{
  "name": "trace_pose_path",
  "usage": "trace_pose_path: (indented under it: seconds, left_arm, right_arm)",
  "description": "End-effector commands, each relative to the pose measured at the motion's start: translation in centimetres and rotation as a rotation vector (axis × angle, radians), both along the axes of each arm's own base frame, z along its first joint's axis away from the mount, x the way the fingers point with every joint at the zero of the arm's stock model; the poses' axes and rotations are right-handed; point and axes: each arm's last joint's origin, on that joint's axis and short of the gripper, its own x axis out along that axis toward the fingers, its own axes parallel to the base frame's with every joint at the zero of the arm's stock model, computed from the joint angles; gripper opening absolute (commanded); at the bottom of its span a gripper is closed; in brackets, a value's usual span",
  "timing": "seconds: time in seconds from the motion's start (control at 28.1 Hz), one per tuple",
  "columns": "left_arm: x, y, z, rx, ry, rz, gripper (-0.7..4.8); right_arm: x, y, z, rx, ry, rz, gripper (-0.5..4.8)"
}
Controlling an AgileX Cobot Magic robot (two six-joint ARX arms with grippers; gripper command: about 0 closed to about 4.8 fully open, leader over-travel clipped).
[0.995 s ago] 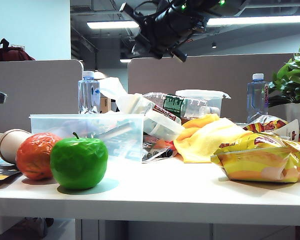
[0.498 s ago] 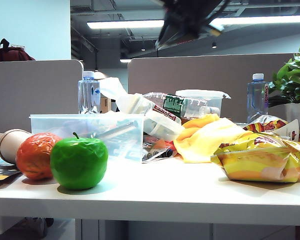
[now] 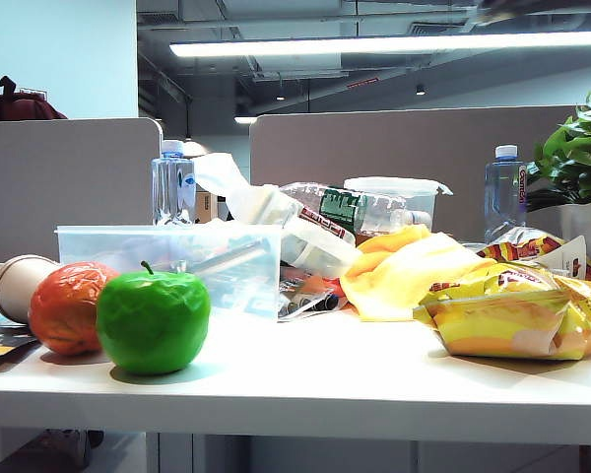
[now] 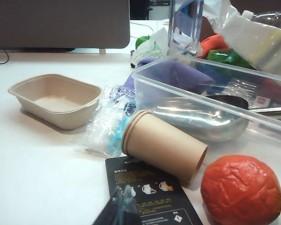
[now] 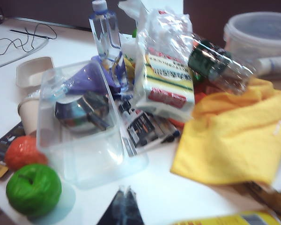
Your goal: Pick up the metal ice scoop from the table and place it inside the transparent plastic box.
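The shiny silver metal ice scoop (image 5: 82, 111) is seen lying inside the low, clear rectangular plastic box (image 5: 79, 161), its trough-shaped bowl pressed near one wall and its straight handle running along the floor of the box; the same bowl is visible through the frosted wall in the left wrist view (image 4: 196, 119). The box is set on the broad white table (image 3: 374, 379), just behind a glossy green apple (image 3: 153, 320) and a crinkled orange-red ball (image 3: 64, 307), with a tan paper cup (image 4: 164, 146) lying on its side next to it. The right gripper (image 5: 123, 206) is held above the table's front edge, its dark fingertips pressed together with nothing between them. The left gripper (image 4: 122, 208) is drawn back clear of the cup, apparently clenched and empty. The placing step is judged complete; nothing further is called for beyond both arms being parked clear of the clutter.
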Motion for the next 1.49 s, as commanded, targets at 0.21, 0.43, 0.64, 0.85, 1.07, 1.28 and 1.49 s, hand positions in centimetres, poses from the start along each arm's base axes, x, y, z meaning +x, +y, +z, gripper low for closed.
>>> trace_pose_path:
  seconds: [0.21, 0.43, 0.64, 0.85, 1.07, 1.28, 1.49]
  left_arm:
    - [0.0, 0.0, 0.1, 0.003, -0.011, -0.006, -0.05]
    - [0.0, 0.0, 0.1, 0.003, -0.011, -0.006, -0.05]
    - [0.0, 0.0, 0.1, 0.003, -0.010, -0.006, -0.05]
    - [0.0, 0.0, 0.1, 0.004, -0.006, -0.003, -0.05]
    - [0.0, 0.0, 0.1, 0.003, -0.006, -0.005, -0.05]
    - [0.0, 0.0, 0.1, 0.003, -0.006, -0.006, -0.05]
    - [0.0, 0.0, 0.1, 0.003, -0.006, -0.006, -0.05]
  right_arm:
    - [-6.8, -4.6, 1.2, 0.071, -0.122, -0.042, 0.50]
    - [-10.0, -6.8, 1.7, 0.162, -0.254, -0.041, 0.50]
    - [-12.3, -8.3, 2.3, 0.236, -0.362, -0.033, 0.50]
    - [-12.3, -8.2, 2.6, 0.245, -0.376, -0.032, 0.50]
    - [-11.8, -8.2, 1.7, 0.024, -0.442, -0.145, 0.50]
    - [-8.3, -7.3, -2.8, -0.058, -0.413, -0.308, 0.50]
    - [-5.2, -7.2, -8.5, -0.092, -0.375, -0.375, 0.50]
